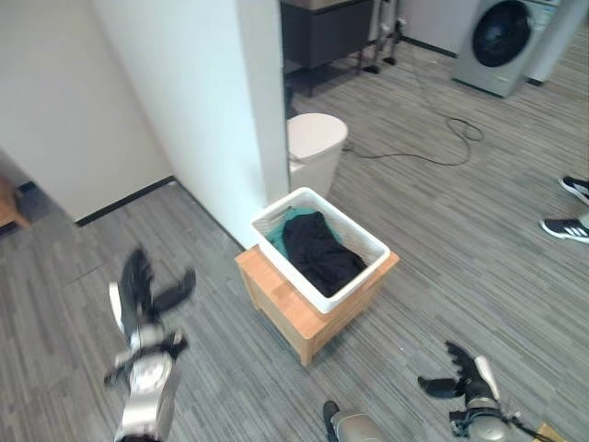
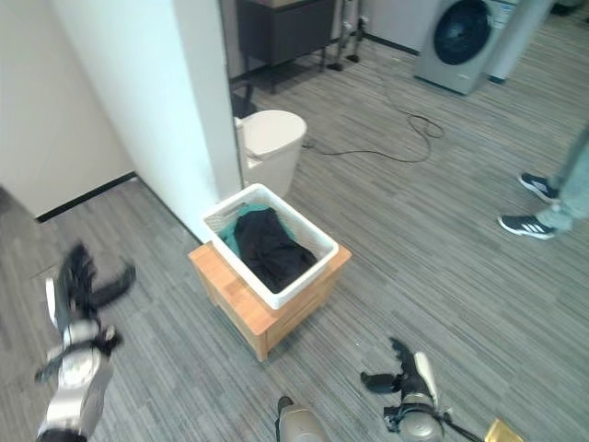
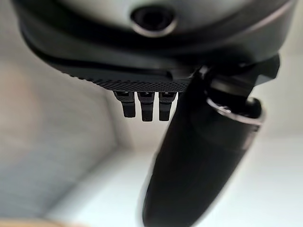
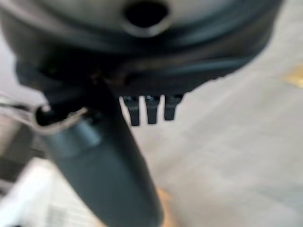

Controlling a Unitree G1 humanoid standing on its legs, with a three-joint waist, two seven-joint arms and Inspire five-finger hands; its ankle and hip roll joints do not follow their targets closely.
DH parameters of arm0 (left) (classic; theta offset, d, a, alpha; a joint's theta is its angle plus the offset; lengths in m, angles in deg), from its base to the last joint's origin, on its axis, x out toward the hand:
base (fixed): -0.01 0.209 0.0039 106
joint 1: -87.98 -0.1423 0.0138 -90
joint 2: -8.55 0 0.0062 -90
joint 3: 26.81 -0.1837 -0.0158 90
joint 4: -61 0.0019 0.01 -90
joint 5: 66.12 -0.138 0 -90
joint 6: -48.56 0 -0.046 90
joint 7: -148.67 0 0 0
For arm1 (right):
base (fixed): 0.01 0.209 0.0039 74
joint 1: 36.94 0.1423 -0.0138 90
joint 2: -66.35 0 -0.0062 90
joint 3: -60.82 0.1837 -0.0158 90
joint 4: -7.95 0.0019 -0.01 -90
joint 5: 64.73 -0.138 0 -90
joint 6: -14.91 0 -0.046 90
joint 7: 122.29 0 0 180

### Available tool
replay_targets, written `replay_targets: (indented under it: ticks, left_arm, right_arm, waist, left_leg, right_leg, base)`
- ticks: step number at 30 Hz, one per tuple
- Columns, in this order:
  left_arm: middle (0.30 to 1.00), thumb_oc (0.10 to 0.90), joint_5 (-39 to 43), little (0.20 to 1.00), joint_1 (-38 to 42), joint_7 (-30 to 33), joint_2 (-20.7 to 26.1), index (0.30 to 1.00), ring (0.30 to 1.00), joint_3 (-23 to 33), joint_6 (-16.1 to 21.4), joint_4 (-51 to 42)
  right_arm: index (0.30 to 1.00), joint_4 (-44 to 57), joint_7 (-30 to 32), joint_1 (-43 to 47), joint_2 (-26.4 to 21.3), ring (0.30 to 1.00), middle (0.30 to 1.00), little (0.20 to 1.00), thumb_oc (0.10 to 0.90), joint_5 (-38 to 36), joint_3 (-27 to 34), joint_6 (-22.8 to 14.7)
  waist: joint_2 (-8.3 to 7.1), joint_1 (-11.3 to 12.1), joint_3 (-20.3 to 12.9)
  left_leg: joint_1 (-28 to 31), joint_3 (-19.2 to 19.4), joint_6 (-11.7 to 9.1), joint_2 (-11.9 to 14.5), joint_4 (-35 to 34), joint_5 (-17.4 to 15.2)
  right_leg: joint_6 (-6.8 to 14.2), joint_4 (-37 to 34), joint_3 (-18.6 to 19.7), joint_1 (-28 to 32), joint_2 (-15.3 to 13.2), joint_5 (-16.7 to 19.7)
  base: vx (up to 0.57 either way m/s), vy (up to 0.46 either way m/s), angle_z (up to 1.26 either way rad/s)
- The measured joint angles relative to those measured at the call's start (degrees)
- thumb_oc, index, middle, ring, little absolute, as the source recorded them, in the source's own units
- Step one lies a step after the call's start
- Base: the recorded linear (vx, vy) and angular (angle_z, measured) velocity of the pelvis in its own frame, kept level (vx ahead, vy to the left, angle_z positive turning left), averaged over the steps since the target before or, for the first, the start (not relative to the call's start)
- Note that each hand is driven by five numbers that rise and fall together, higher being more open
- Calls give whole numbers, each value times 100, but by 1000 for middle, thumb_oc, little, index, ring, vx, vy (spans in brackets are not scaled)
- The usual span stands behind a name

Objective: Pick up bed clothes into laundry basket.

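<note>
A white laundry basket (image 1: 368,241) stands on a low wooden stand (image 1: 285,308) beside a white wall corner. Inside it lie a black garment (image 1: 317,250) and a teal cloth (image 1: 280,241) under it. My left hand (image 1: 140,285) hangs at the lower left over the floor, fingers straight and spread, holding nothing; its fingers (image 3: 147,106) and thumb show in the left wrist view. My right hand (image 1: 465,376) is low at the lower right, fingers relaxed and empty. Both hands are well away from the basket.
A white toilet stands behind the basket by the wall (image 1: 193,110). A washing machine (image 1: 502,41) is at the far right, a dark cabinet (image 1: 327,32) at the back. A cable (image 1: 433,157) lies on the floor. A person's shoes (image 1: 569,226) show at the right edge.
</note>
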Motion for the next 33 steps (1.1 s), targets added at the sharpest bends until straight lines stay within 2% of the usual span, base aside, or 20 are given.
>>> replay_targets:
  ticks: [7,11,13,15,17,18,19,20,21,22,23,24,25,26,27,29,30,31,32,33]
  left_arm:
    - [900,800,821,900,-433,-588,-326,900,900,51,-90,-447]
    - [900,800,873,900,-119,-882,107,900,900,-91,71,-993]
    - [900,800,921,900,271,-926,224,900,900,-86,196,-1017]
    - [900,800,928,900,755,-960,164,900,900,-163,290,-1264]
    - [900,800,952,900,887,-1091,188,900,900,-169,511,-1681]
    - [900,800,974,900,876,-1159,150,900,900,-115,622,-1776]
    - [900,800,1011,900,846,-1164,37,900,900,-45,690,-1925]
    - [900,800,1073,900,732,-1171,-45,900,900,1,760,-2134]
    - [900,800,1098,900,602,-1167,-187,900,900,38,866,-2275]
    - [900,800,1102,900,650,-1154,-221,900,900,20,955,-2345]
    - [900,800,1142,900,499,-1081,-316,900,900,-27,1000,-2403]
    - [900,800,1152,900,424,-1025,-287,900,900,24,1006,-2395]
    - [900,800,1205,900,285,-1011,-195,900,900,163,1003,-2289]
    - [900,800,1297,900,183,-1005,-130,900,900,193,985,-2235]
    - [900,800,1356,900,115,-1029,-152,900,900,166,911,-2177]
    - [900,800,1357,900,50,-1036,-168,900,900,159,915,-2236]
    - [900,800,1358,900,2,-1036,-169,900,900,153,917,-2248]
    - [900,800,1358,900,0,-1037,-148,900,900,115,904,-2245]
    - [900,800,1356,900,-5,-1042,-160,900,900,62,899,-2242]
    - [900,800,1354,900,52,-1043,-204,900,900,-129,855,-2199]
  right_arm:
    - [900,1941,14,194,-230,900,900,900,800,-36,381,-405]
    - [900,2208,-492,707,-394,900,900,900,800,-858,137,-768]
    - [900,2210,-685,698,-360,900,900,900,800,-1199,87,-792]
    - [900,2192,-783,614,-298,900,900,900,800,-1580,170,-820]
    - [900,2242,-1018,683,-414,900,900,900,800,-1800,96,-839]
    - [900,2292,-1102,709,-475,900,900,900,800,-1941,24,-841]
    - [900,2336,-1151,812,-570,900,900,900,800,-2090,-94,-858]
    - [900,2372,-1237,847,-704,900,900,900,800,-2236,-191,-965]
    - [900,2345,-1248,882,-839,900,900,900,800,-2304,-289,-1075]
    - [900,2307,-1250,901,-936,900,900,900,800,-2342,-277,-1108]
    - [900,2299,-1242,908,-1149,900,900,900,800,-2330,-351,-1115]
    - [900,2300,-1218,928,-1212,900,900,900,800,-2294,-487,-1105]
    - [900,2312,-1212,1028,-1163,900,900,900,800,-2207,-742,-1058]
    - [900,2326,-1241,1100,-1117,900,900,900,800,-2132,-827,-1039]
    - [900,2371,-1234,1123,-1061,900,900,900,800,-2107,-773,-980]
    - [900,2427,-1191,1192,-1080,900,900,900,800,-2014,-680,-969]
    - [900,2426,-1159,1299,-1103,900,900,900,800,-1944,-668,-954]
    - [900,2459,-1152,1334,-1082,900,900,900,800,-1875,-609,-957]
    - [900,2533,-1071,1315,-1089,900,900,900,800,-1825,-569,-955]
    - [900,2544,-1070,1188,-1139,900,900,900,800,-1735,-434,-966]
  waist:
    - [-8,574,1]
    - [-134,757,134]
    - [-169,782,301]
    - [59,718,495]
    - [14,890,590]
    - [54,949,617]
    - [231,1050,648]
    - [412,1217,648]
    - [593,1422,660]
    - [571,1388,742]
    - [844,1473,779]
    - [754,1533,880]
    - [403,1556,1007]
    - [177,1691,1018]
    - [57,1668,1016]
    - [53,1599,955]
    - [77,1686,896]
    - [90,1670,863]
    - [149,1504,822]
    - [344,1375,765]
  left_leg:
    - [-351,-835,-73,-172,40,135]
    - [-534,-1150,-32,-463,178,197]
    - [-534,-1314,28,-487,195,220]
    - [-769,-2017,62,-464,216,490]
    - [-920,-2338,12,-612,239,561]
    - [-1032,-2575,-76,-666,268,627]
    - [-1164,-2755,-5,-596,287,631]
    - [-1455,-2903,24,-533,454,612]
    - [-1769,-2987,-241,-592,701,897]
    - [-1971,-2937,-330,-692,785,1065]
    - [-1910,-2723,-133,-543,505,879]
    - [-1938,-2044,-123,-435,400,492]
    - [-2071,-1129,132,-514,654,227]
    - [-2115,-935,149,-675,934,204]
    - [-2122,-771,64,-776,1379,209]
    - [-1730,-650,300,-582,1531,286]
    - [-1456,-386,503,-338,1595,175]
    - [-1219,-149,508,-152,1585,135]
    - [-962,297,523,109,1413,200]
    - [-584,587,877,396,1213,950]
  right_leg:
    - [99,-379,-738,371,-348,107]
    - [294,-328,-877,501,-621,177]
    - [356,-291,-673,629,-610,158]
    - [882,354,483,684,-178,-266]
    - [729,55,1011,943,-95,-611]
    - [415,-236,1027,1147,-88,-799]
    - [257,-385,896,1130,20,-738]
    - [248,-341,937,1027,229,-730]
    - [163,-140,916,906,431,-783]
    - [-72,22,918,805,450,-892]
    - [-192,211,690,819,658,-919]
    - [-368,305,285,854,480,-965]
    - [-478,185,-160,936,0,-910]
    - [-484,74,-370,954,-305,-838]
    - [-415,-436,-876,1302,-516,-631]
    - [-381,-974,-1606,1834,-656,-437]
    - [-359,-966,-1788,1916,-655,-463]
    - [-343,-994,-2089,2043,-693,-480]
    - [-341,-1032,-2513,2280,-694,-478]
    - [-253,-446,-2722,2241,-775,-594]
  base:
    - [-148,126,61]
    - [-317,102,43]
    - [-310,34,58]
    - [-231,-1,148]
    - [-261,-65,119]
    - [-311,-159,101]
    - [-483,-154,95]
    - [-332,-85,94]
    - [-441,5,125]
    - [-370,51,157]
    - [-585,69,176]
    - [-686,36,209]
    - [-563,6,197]
    - [-476,11,215]
    - [-274,63,218]
    - [-232,178,221]
    - [-138,176,150]
    - [-132,253,171]
    - [-135,309,215]
    - [-130,495,231]
